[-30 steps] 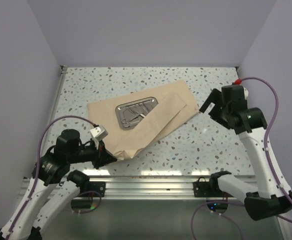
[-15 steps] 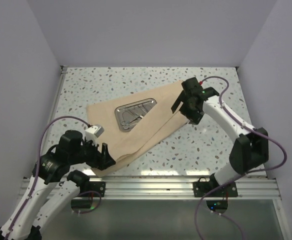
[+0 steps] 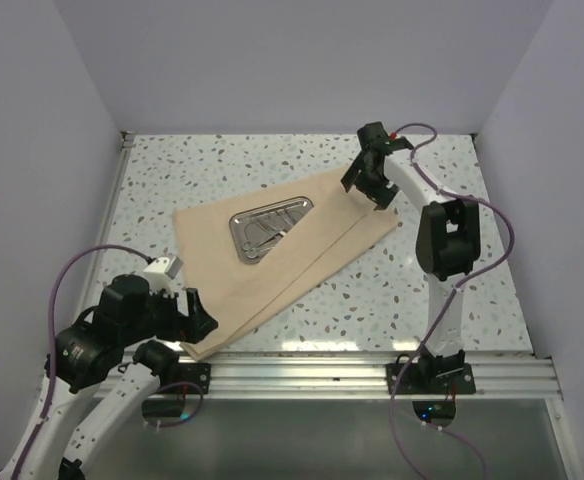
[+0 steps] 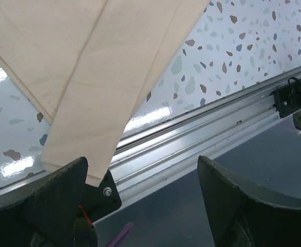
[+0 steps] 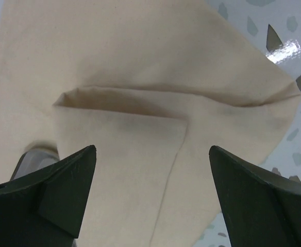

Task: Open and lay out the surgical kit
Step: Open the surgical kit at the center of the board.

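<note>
The surgical kit's tan cloth wrap [image 3: 312,245] lies partly unfolded on the speckled table. Its shiny steel tray [image 3: 297,207] sits partly covered near the middle, with slim metal instruments [image 3: 262,233] inside. My left gripper [image 3: 196,316] is open at the near edge, just beside the cloth's near corner [image 4: 96,175], holding nothing. In the left wrist view the cloth [image 4: 88,77] hangs over the rail next to my left gripper [image 4: 141,159]. My right gripper [image 3: 367,185] hovers open over the wrap's far right corner. In the right wrist view a folded flap [image 5: 124,108] lies under my right gripper [image 5: 152,147].
An aluminium rail [image 3: 372,365] runs along the table's near edge, also seen in the left wrist view [image 4: 191,134]. Grey walls enclose the table on three sides. Purple cables loop from both arms. Bare speckled tabletop [image 3: 422,290] lies right of the cloth.
My left gripper opened, let go of the cloth's near corner and drew back; the corner now reaches the rail. The right arm swung in from the right over the cloth's far right corner.
</note>
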Controlling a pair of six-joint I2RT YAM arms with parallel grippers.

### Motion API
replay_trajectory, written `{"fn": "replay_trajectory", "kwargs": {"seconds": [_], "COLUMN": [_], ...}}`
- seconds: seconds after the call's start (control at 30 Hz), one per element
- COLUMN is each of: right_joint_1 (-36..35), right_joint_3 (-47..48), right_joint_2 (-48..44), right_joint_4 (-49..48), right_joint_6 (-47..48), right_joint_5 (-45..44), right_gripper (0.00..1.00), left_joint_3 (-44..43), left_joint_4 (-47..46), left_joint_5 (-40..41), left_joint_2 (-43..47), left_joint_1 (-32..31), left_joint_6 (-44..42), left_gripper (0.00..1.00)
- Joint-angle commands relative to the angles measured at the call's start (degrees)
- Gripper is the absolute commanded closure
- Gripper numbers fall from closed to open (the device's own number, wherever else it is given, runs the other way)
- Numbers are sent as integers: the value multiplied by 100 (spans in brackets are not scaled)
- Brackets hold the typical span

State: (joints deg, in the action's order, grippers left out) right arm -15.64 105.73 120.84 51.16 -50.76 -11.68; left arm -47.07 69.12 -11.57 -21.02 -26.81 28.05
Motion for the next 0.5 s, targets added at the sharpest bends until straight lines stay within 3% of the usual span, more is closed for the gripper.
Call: {"fn": "replay_trajectory", "kwargs": {"seconds": [0.0, 0.2, 0.47], "right_joint_1": [26, 61, 52], "right_joint_3": [491, 537, -904], "right_joint_2": [431, 871, 485], "right_joint_4": [-18, -62, -844], "right_joint_6": [225, 260, 23], "right_joint_5": [-194, -98, 175], "right_gripper": [7, 16, 68], "left_joint_3": [-224, -171, 40], "left_joint_4": [84, -109, -232], "left_joint_5": [313, 472, 489], "left_joint_2": [10, -166, -280], "left_joint_1": [-35, -26, -26], "left_joint_6": [402, 587, 728], "left_gripper": [10, 11, 12]}}
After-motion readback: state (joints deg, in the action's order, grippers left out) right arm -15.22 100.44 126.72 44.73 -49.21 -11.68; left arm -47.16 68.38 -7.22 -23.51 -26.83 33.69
